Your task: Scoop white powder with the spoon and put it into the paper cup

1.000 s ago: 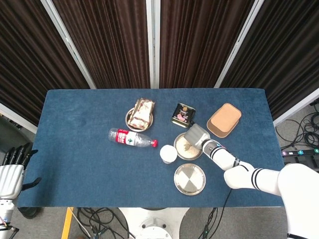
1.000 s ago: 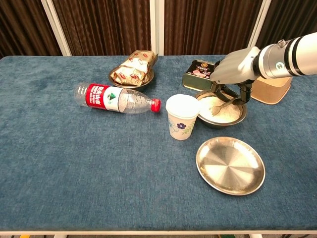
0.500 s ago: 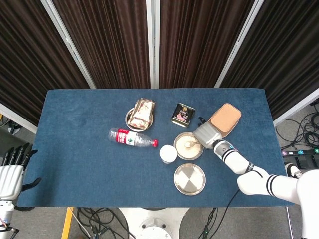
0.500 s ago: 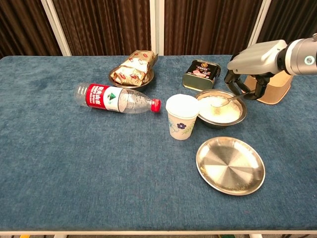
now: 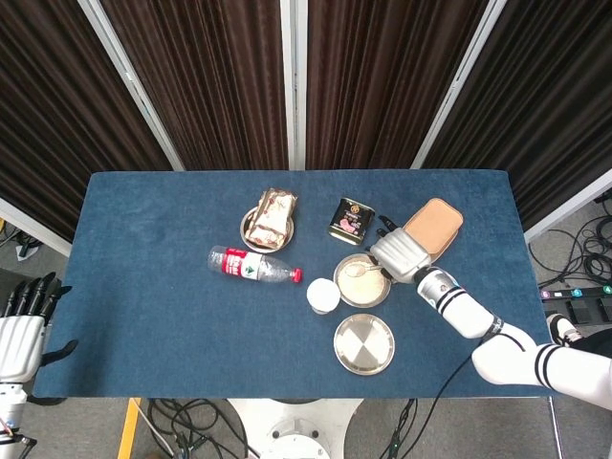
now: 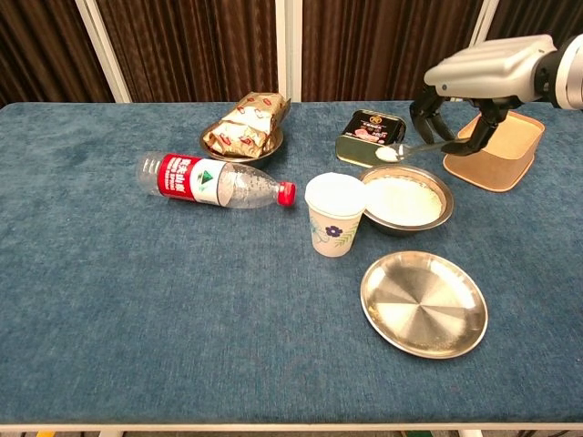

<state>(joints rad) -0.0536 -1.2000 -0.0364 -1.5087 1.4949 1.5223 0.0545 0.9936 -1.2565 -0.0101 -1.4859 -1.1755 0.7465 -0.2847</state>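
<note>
The right hand (image 6: 487, 77) is hanging above the far rim of the round metal bowl of white powder (image 6: 406, 198), its fingers (image 6: 426, 114) pinching the handle of the small metal spoon (image 6: 412, 148). The spoon's long axis is running roughly level from the fingers toward the robot's left, with the loaded scoop end pointing that way and carrying a small white heap. The white paper cup with a blue flower print (image 6: 334, 214) is standing upright on the blue cloth worktop (image 6: 137, 300), just beside the bowl on its left and nearer the robot than the spoon. So the coming carry is, by my reading, a short travel leftward and toward the robot, keeping the spoon level until its tip is over the cup's mouth.

The left hand (image 5: 21, 330) is hanging off the worktop's left edge, far from everything, fingers spread and holding nothing; the right hand is plainly the nearer one.

Compared with half a second ago, the spoon has risen out of the powder: then its tip was lying in the bowl with the hand low beside the rim, and now the hand is higher and the spoon is clear of the bowl, filled.
</note>
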